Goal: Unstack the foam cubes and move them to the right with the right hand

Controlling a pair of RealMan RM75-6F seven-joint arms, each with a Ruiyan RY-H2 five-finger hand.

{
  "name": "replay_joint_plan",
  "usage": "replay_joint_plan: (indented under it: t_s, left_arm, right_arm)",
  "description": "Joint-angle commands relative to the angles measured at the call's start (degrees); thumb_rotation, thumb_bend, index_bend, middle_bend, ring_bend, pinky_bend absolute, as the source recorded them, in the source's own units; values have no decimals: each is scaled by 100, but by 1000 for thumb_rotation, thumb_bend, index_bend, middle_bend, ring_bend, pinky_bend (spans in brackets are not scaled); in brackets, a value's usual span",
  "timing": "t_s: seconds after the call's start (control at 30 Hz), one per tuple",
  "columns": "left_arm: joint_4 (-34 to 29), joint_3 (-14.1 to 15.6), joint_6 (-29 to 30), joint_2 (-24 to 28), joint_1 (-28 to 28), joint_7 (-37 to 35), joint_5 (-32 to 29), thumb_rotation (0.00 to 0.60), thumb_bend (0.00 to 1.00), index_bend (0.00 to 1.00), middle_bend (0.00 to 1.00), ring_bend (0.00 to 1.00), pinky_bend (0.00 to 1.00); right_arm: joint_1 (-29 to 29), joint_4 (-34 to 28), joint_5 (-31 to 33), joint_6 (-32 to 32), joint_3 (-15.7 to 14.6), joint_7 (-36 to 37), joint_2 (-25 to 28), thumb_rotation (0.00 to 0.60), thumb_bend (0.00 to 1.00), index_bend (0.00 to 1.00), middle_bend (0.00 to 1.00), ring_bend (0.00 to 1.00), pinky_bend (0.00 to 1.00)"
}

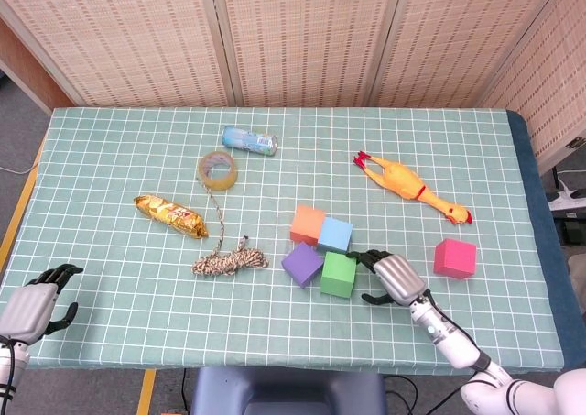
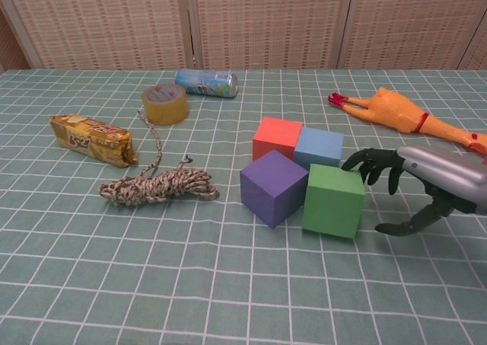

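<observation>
Your right hand (image 1: 392, 278) sat low over the table (image 1: 110, 158), just at 3 o'clock of the green cube (image 1: 339, 275). Its fingers (image 2: 370, 162) were spread wide and curved, their tips at the cube's top right edge, the thumb reaching along the table below; nothing was held. The green cube lay on the table in a tight cluster: the purple cube (image 1: 302, 264) touching it at 9 o'clock, the blue cube (image 1: 336, 234) at 12, and the orange cube (image 1: 308, 224) at 11, beside the blue one. None was stacked on another. The pink cube (image 1: 455, 257) stood alone, well apart at 3 o'clock of your hand. Your left hand (image 1: 32, 300) hovered over the table's near left corner, fingers loosely curled with nothing in them.
</observation>
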Motion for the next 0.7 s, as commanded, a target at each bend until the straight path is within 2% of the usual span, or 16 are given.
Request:
replay_joint_plan:
  t_s: [0.03, 0.13, 0.2, 0.43, 0.57, 0.63, 0.7]
  left_arm:
    - [0, -1, 10, 1, 3, -3, 5, 600, 462, 213, 169, 190, 370]
    - [0, -1, 12, 4, 5, -13, 4, 600, 462, 213, 170, 190, 370]
    - [2, -1, 11, 2, 5, -10, 2, 600, 462, 213, 170, 190, 370]
    - [0, 7, -17, -9, -9, 28, -3, 600, 463, 213, 170, 190, 370]
    - [1, 6, -25, -13, -13, 40, -13, 600, 461, 213, 169, 191, 369]
    - [1, 6, -27, -14, -13, 41, -18, 600, 462, 214, 169, 191, 370]
    - [0, 5, -26, -15, -14, 42, -20, 600, 462, 213, 169, 190, 370]
  right_arm:
    - [-121, 705, -228, 644, 100, 153, -450, 600, 84, 548, 532, 530, 671]
    - [-156, 1034, -270, 848, 114, 289, -617, 600, 85, 614, 608, 608, 748]
    - [-167, 1139, -264, 880, 113, 346, -653, 600, 85, 628, 624, 627, 769]
    - [-215, 1292, -368, 1176, 81, 289, -673, 600, 85, 618, 642, 639, 783]
    - [-224, 1227, -518, 1330, -27, 378, -635, 600, 85, 527, 610, 533, 776]
    - [-202, 1135, -596, 1317, -109, 447, -575, 600, 85, 442, 516, 439, 736]
    - [-182, 1048, -644, 1309, -155, 488, -541, 600, 84, 395, 459, 389, 712]
